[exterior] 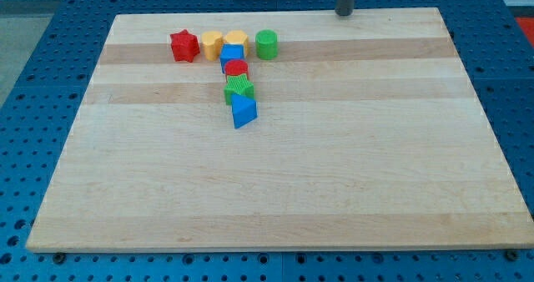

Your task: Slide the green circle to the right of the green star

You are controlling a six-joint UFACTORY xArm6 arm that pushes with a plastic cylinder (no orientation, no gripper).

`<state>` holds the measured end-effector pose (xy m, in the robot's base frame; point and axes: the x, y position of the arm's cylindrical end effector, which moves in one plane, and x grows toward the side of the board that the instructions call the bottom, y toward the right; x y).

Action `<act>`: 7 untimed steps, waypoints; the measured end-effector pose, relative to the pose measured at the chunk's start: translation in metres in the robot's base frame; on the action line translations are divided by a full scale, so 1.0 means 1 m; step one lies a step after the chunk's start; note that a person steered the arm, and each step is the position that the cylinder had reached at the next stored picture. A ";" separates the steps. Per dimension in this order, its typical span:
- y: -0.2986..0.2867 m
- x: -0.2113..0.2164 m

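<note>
The green circle stands near the view's top, at the right end of a row of blocks. The green star lies below it and to its left, in a column between a red block above and a blue triangle below. My tip is at the board's top edge, to the right of and above the green circle, well apart from all blocks.
A red star, a yellow block and another yellow block form the row left of the green circle. A blue block sits under them. The wooden board lies on a blue perforated table.
</note>
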<state>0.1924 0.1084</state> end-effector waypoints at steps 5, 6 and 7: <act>-0.139 0.048; -0.141 0.066; -0.141 0.096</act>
<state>0.2882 -0.0322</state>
